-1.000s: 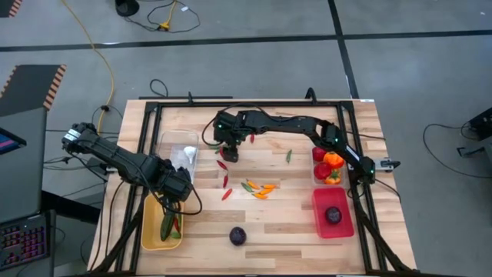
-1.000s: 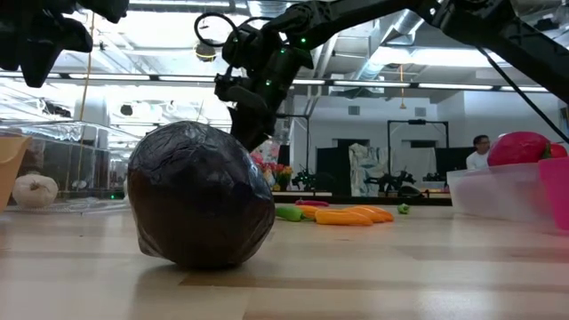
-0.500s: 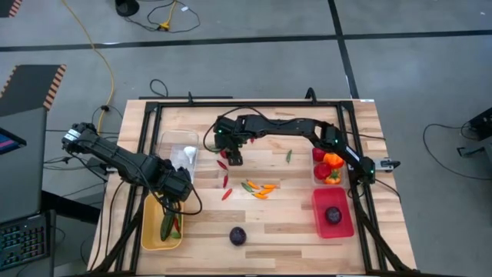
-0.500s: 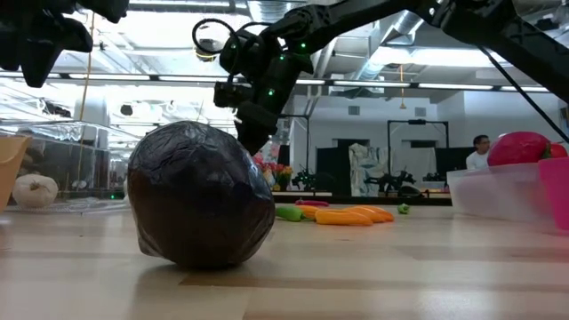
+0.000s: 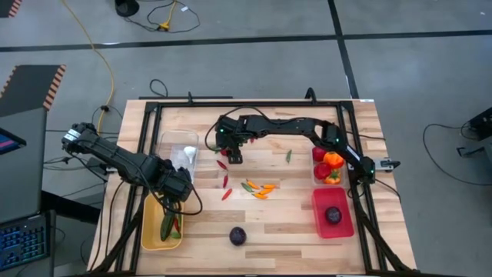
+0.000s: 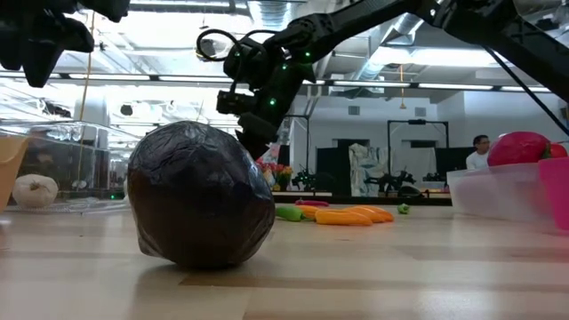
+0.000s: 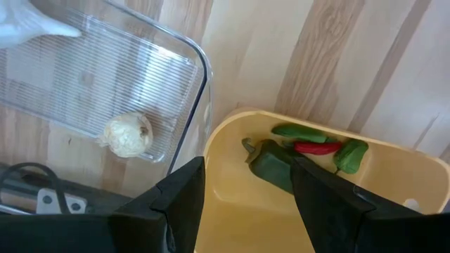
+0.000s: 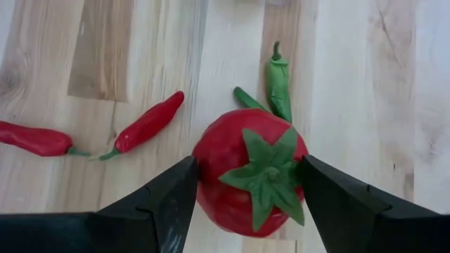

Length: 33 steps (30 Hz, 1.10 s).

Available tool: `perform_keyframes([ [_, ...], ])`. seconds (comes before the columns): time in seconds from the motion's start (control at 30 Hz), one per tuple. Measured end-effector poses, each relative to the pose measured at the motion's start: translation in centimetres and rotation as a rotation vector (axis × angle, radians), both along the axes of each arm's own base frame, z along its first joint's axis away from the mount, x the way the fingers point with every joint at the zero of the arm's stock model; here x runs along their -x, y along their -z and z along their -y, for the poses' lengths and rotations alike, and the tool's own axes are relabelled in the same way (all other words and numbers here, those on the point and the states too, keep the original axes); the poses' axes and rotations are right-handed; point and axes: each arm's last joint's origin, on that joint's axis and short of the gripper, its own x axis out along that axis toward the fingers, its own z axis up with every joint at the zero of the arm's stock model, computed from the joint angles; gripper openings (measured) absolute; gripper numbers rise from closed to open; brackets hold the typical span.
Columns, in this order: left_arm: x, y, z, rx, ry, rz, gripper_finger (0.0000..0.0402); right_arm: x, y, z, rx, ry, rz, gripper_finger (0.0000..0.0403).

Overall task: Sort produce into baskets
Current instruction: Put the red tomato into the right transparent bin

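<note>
Right gripper (image 8: 246, 183), slightly lower than a moment ago, holds a red tomato (image 8: 249, 179) between its fingers above red chillies (image 5: 224, 174) near the bench's far edge, while the left gripper (image 7: 247, 190) hangs open over the yellow bin (image 5: 151, 231).

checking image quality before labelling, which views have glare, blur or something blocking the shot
Low view: the purple round sits close to the lens and hides much of the table, with bright ceiling lights behind. Right wrist view: the tomato is sharp. Left wrist view: the clear bin catches pale glare.
</note>
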Motion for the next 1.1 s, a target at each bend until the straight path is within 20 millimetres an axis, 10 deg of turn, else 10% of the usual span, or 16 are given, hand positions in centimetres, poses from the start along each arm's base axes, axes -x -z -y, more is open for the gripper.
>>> perform_keyframes([
  [0.7, -1.9, -0.2, -1.7, -0.132, -0.033, 0.178, 0.0196, -0.3, 1.2, -0.5, -0.084, 0.151, 0.044, 0.0277],
  [1.1, 2.9, -3.6, -3.8, -0.239, -0.038, 0.313, 0.0196, -0.7, 1.1, -0.2, -0.084, 0.152, 0.093, 0.0276],
])
